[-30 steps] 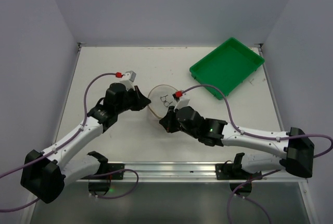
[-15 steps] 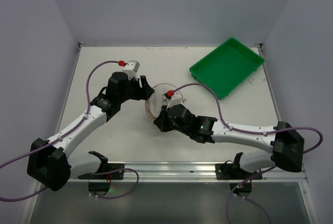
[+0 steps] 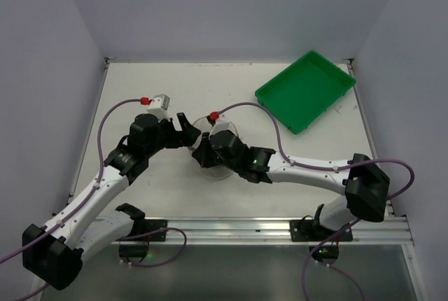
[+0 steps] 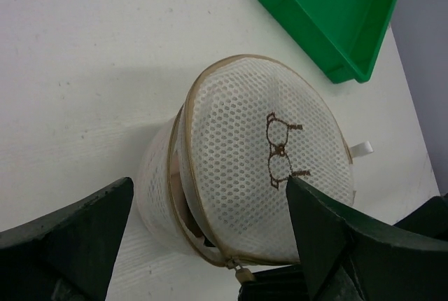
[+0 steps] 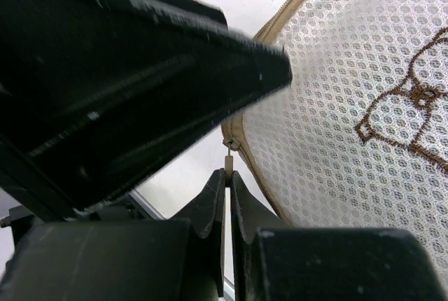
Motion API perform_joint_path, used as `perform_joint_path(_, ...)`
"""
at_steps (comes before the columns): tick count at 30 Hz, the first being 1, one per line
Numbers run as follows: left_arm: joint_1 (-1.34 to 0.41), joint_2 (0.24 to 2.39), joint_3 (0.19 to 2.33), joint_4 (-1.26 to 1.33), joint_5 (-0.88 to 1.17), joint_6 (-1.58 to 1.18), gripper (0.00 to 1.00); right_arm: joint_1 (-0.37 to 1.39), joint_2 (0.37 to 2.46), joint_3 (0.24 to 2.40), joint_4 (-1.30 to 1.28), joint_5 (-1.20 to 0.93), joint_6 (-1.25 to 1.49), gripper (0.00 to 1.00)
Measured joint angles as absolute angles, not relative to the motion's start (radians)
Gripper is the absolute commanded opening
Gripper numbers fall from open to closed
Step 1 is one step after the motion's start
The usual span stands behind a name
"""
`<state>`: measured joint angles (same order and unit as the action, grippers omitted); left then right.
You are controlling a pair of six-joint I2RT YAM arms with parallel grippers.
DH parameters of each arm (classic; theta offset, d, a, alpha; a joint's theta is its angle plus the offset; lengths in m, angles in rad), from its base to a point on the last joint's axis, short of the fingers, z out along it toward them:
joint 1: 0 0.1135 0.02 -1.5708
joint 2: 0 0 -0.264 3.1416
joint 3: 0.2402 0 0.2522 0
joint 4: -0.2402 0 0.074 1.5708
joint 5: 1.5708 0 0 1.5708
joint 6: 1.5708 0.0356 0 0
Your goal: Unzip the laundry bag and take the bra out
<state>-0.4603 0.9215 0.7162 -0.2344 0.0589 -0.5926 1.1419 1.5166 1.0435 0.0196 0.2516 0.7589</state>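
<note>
Round white mesh laundry bag (image 4: 259, 196), zip partly open.
Left gripper (image 4: 208, 187) spread wide, facing bag; right gripper (image 5: 229, 178) pinches beige zipper pull (image 5: 228, 162).

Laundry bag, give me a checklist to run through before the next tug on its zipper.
1. Right gripper shut on the zipper pull: ok.
2. Laundry bag held steady: not ok; the left gripper is open, its fingers standing at the left edge of the bag.
3. Zipper begun: ok, partly parted in the left wrist view.
4. Bra visible inside: cannot tell.
5. Green tray clear of both arms: ok.
</note>
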Motion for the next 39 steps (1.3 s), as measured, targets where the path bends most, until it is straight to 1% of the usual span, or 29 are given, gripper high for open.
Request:
perform_joint_path(3,-0.462,0.909,0.685,-0.236,0.080,-0.614,0.84,1.138,1.516,1.043,0.024,0.249,0.759,0.00)
perform_joint_path(4,-0.466,0.909,0.672,-0.234,0.089,-0.622,0.75,1.138,1.516,1.041,0.025,0.249,0.760,0.00)
perform_joint_path(6,-0.471,0.908,0.649,-0.235,0.107,-0.643,0.65,1.138,1.512,1.032,0.027,0.249,0.760,0.00)
perform_joint_path(7,-0.474,0.905,0.639,-0.234,0.113,-0.645,0.54,1.138,1.509,1.025,0.028,0.248,0.760,0.00)
perform_joint_path(9,-0.476,0.898,0.624,-0.235,0.123,-0.656,0.39,1.138,1.497,1.005,0.029,0.247,0.761,0.00)
perform_joint_path(10,-0.479,0.896,0.622,-0.236,0.124,-0.661,0.21,1.138,1.491,0.996,0.029,0.247,0.762,0.00)
perform_joint_path(13,-0.479,0.895,0.622,-0.231,0.126,-0.663,0.00,1.138,1.463,0.960,0.031,0.244,0.766,0.00)
perform_joint_path(18,-0.486,0.921,0.627,-0.219,0.137,-0.652,0.00,1.136,1.379,0.894,0.023,0.244,0.777,0.00)
perform_joint_path(24,-0.486,1.012,0.678,-0.193,0.138,-0.609,0.00,1.136,1.261,0.809,0.007,0.248,0.794,0.00)
perform_joint_path(30,-0.486,1.103,0.746,-0.163,0.146,-0.539,0.00,1.135,1.219,0.779,0.004,0.253,0.802,0.00)
perform_joint_path(32,-0.486,1.124,0.768,-0.153,0.152,-0.515,0.09,1.135,1.221,0.780,0.004,0.253,0.804,0.00)
perform_joint_path(33,-0.486,1.132,0.778,-0.144,0.154,-0.505,0.10,1.134,1.223,0.780,0.005,0.252,0.804,0.00)
perform_joint_path(34,-0.486,1.137,0.786,-0.136,0.156,-0.498,0.16,1.132,1.228,0.780,0.007,0.252,0.804,0.00)
perform_joint_path(35,-0.486,1.141,0.793,-0.133,0.156,-0.492,0.23,1.131,1.235,0.784,0.007,0.252,0.804,0.00)
perform_joint_path(36,-0.486,1.141,0.799,-0.125,0.155,-0.487,0.35,1.132,1.247,0.791,0.007,0.248,0.804,0.00)
perform_joint_path(37,-0.485,1.139,0.803,-0.117,0.154,-0.485,0.59,1.132,1.262,0.800,0.006,0.245,0.804,0.00)
perform_joint_path(39,-0.485,1.122,0.804,-0.104,0.153,-0.490,0.79,1.132,1.297,0.829,0.003,0.243,0.801,0.00)
